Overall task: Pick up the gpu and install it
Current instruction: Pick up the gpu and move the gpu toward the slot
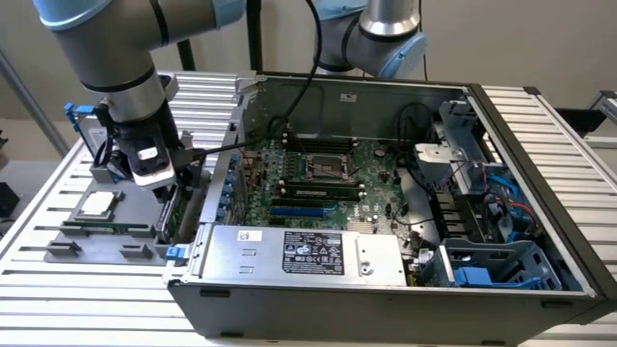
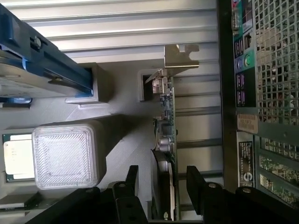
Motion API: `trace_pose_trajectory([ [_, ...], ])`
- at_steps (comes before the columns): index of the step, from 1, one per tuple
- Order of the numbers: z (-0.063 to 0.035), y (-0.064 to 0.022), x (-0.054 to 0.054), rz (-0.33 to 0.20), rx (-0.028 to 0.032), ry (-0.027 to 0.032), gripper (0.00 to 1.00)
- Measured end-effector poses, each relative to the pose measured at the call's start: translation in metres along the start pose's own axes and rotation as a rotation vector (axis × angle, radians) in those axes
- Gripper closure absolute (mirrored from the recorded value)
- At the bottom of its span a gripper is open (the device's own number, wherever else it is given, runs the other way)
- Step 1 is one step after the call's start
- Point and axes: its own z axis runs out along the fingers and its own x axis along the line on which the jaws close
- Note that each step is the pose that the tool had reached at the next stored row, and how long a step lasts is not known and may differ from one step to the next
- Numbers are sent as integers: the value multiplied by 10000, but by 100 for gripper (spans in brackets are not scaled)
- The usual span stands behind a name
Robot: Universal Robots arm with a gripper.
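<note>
Trouble, as I am judging it, is lying in the grip itself. The jaws are standing open astride the gpu, one finger to each face with a gap on both sides, and they are gripping nothing. The gpu is standing on edge in the grey fixture on the desk, at nine o'clock from the case in the exterior view, with its bracket at the end away from the wrist.

I am reading the gaps as uneven. One finger may be meeting the board first, so closing could be shoving the card sideways and cocking it in its slot. One face is carrying raised parts, so a pad landing there could be slipping or crushing them. The case wall is sitting just beside the card, and a tilted lift could be catching the bracket on it.
</note>
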Motion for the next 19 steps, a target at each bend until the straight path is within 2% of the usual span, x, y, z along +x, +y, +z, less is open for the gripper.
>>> trace_pose_trajectory([
  [17, 13, 34, -16, 49, 5, 3, 0],
  [18, 13, 34, -16, 49, 7, 6, 100],
  [19, 13, 34, -17, 48, 7, 6, 100],
])
